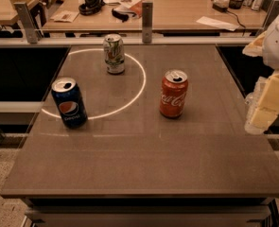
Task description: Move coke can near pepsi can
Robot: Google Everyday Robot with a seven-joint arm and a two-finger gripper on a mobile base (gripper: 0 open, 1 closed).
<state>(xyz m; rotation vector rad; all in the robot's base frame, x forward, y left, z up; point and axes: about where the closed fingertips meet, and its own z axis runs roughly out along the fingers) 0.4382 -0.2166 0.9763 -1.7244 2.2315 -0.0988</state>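
Note:
The coke can (173,94), red-orange with white script and a silver top, stands upright on the brown table (143,160), right of the middle. The pepsi can (69,102), dark blue with the round logo, stands upright near the table's left edge. The two cans are well apart. My gripper (266,105) is at the right edge of the view, off the table's right side, to the right of the coke can and not touching it. Nothing shows in it.
A silver-green can (114,54) stands upright at the back of the table. A thin white ring (143,82) lies on the tabletop. Behind a rail stands a desk (177,13) with headphones, papers and bottles.

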